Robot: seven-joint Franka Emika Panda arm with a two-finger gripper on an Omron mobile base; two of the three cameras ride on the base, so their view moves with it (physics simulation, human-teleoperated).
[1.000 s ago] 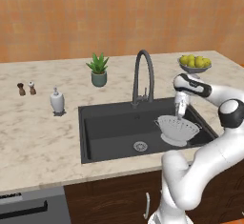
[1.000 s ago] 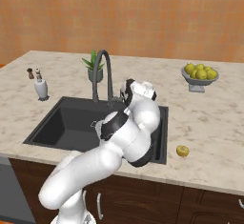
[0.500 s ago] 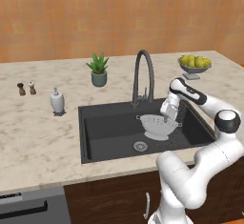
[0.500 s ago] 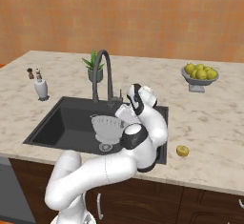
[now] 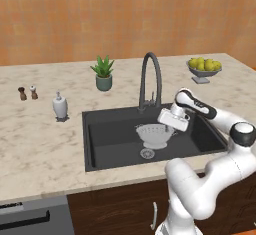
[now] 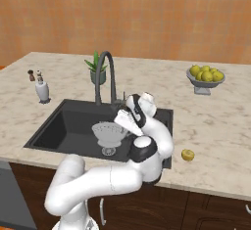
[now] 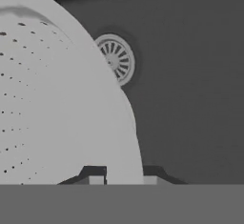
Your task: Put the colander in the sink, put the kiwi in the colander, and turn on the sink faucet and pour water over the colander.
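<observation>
The colander [image 5: 154,134], a pale perforated bowl, hangs upright inside the dark sink [image 5: 105,136], just above the steel drain [image 5: 147,153]. My gripper [image 5: 168,125] is shut on its right rim. In the hand view the rim passes between the fingertips [image 7: 95,176], the colander [image 7: 57,99] fills the left side and the drain [image 7: 116,59] lies beyond it. The kiwi [image 6: 187,154] lies on the counter right of the sink [image 6: 59,126], apart from the colander [image 6: 109,135] and gripper [image 6: 123,121]. The faucet [image 5: 150,76] arches behind the basin; no water is visible.
A pedestal bowl of fruit [image 5: 203,68] stands at the back right. A potted plant [image 5: 103,74], a soap dispenser [image 5: 60,106] and salt and pepper shakers [image 5: 27,93] stand left of the faucet. The basin's left half is bare.
The arm has carried the colander from the sink's right side leftward and down to the middle, over the drain. The kiwi has stayed put.
</observation>
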